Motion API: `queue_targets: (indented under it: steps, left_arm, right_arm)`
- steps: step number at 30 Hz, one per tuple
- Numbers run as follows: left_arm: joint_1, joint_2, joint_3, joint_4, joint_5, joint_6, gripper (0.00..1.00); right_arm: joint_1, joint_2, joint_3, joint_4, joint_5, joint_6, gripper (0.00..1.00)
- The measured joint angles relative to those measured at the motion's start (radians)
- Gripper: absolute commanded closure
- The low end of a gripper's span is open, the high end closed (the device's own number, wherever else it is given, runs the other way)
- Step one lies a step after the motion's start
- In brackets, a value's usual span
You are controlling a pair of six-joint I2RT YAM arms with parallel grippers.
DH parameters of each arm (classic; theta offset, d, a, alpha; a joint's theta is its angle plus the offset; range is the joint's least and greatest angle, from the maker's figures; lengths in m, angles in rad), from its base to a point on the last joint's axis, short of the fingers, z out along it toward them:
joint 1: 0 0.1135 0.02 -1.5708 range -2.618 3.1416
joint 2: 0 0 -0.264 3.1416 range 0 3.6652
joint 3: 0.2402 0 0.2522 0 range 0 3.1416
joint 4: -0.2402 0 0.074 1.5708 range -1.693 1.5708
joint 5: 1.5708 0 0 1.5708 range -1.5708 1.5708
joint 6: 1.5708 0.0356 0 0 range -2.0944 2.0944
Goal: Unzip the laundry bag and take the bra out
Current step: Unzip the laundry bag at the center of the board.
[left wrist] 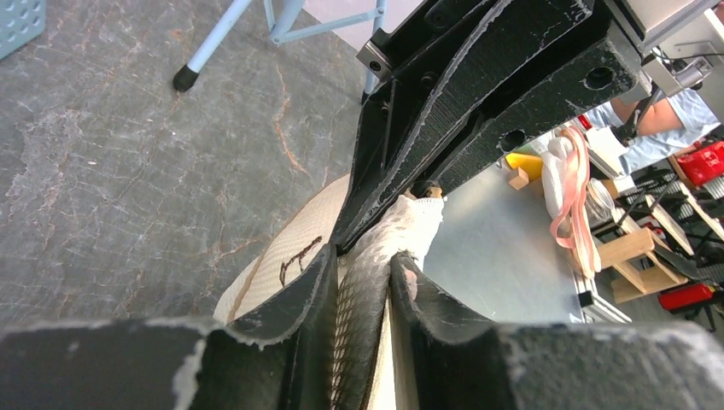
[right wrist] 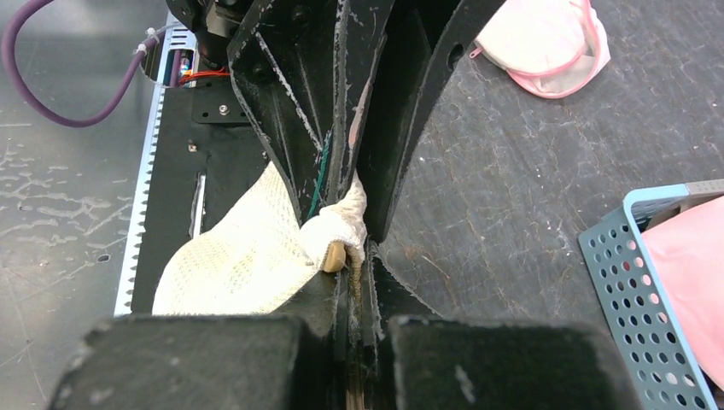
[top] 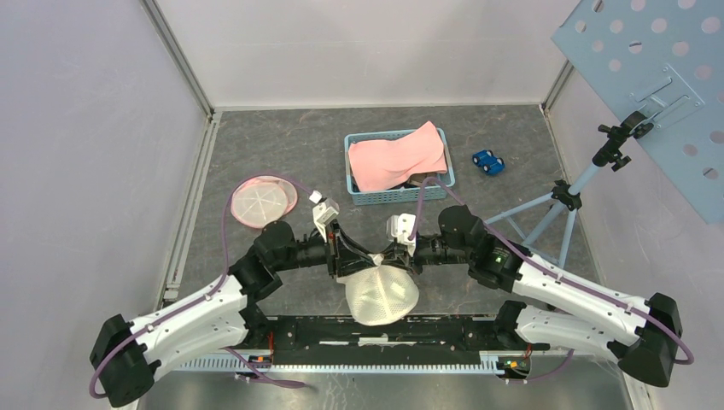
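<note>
White mesh laundry bag (top: pixel 382 295) hangs over the near edge of the table (top: pixel 299 145), held at its top by both arms. The left gripper (left wrist: pixel 365 278) clamps the mesh. The right gripper (right wrist: pixel 357 272) is closed on a tan tab (right wrist: pixel 336 256), probably the zip pull. Unzipping looks barely begun, and no bra is visible.

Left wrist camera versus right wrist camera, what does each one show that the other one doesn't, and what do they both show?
Only the left wrist view: a tripod foot standing on the table. Only the right wrist view: the pink cloth in the blue basket, a pink-rimmed round pouch and a purple cable. Both: the blue basket and the white mesh laundry bag, pinched by the left gripper and the right gripper.
</note>
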State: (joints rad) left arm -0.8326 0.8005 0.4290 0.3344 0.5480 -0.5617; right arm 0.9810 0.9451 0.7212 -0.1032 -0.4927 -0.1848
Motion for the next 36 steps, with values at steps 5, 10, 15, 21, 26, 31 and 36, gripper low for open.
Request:
queue_targets:
  steps: [5,10,15,21,26,31,36]
  left_arm:
    - [-0.009,-0.043,-0.012,-0.007,-0.027,0.0,0.57]
    - [-0.011,-0.072,-0.015,-0.019,-0.052,0.0,0.55]
    - [-0.011,-0.11,-0.034,-0.016,-0.099,0.0,0.46]
    - [-0.012,-0.132,-0.051,0.012,-0.133,0.0,0.43]
    - [-0.012,-0.132,-0.053,0.021,-0.144,0.0,0.4]
    - [-0.012,-0.139,-0.053,0.02,-0.153,0.0,0.35]
    - [-0.012,-0.159,-0.053,0.02,-0.154,0.0,0.35]
  right_arm:
    - [0.017,-0.01,0.0,0.005,0.017,-0.005,1.0]
    - [0.031,-0.022,0.0,0.017,0.046,0.002,1.0]
    - [0.033,-0.029,0.0,0.026,0.074,0.033,1.0]
    - [0.025,-0.039,0.0,0.027,0.075,0.068,1.0]
    - [0.018,-0.039,0.0,0.028,0.075,0.083,1.0]
    - [0.005,-0.044,0.0,0.027,0.075,0.084,1.0]
    - [-0.014,-0.046,0.0,0.025,0.071,0.084,1.0]
